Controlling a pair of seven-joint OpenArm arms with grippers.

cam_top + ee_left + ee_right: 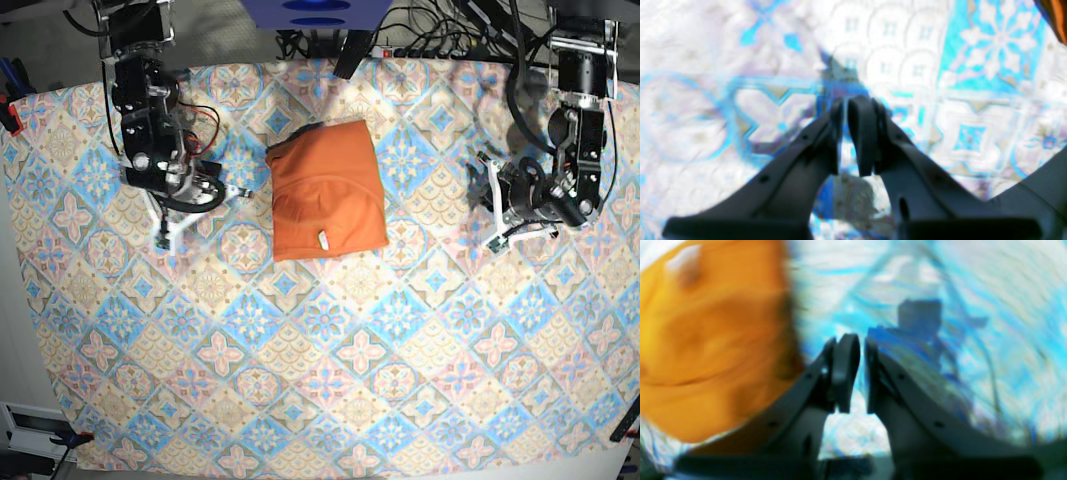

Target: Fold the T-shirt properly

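Observation:
The orange T-shirt (325,190) lies folded into a compact rectangle at the back middle of the table, its white tag (323,240) near the front edge. In the right wrist view the T-shirt (706,340) fills the left side, blurred. My right gripper (862,340) hovers beside it over the cloth, jaws shut on nothing. The right arm (150,160) stands left of the shirt in the base view. My left gripper (845,103) is shut and empty over bare tablecloth. A sliver of the T-shirt (1058,16) shows at the top right corner. The left arm (540,195) stands well to the shirt's right.
A blue-and-beige patterned tablecloth (330,360) covers the whole table. Cables and a power strip (430,45) run along the back edge. A blue object (320,10) sits at the back centre. A red clamp (10,115) holds the cloth at the left edge.

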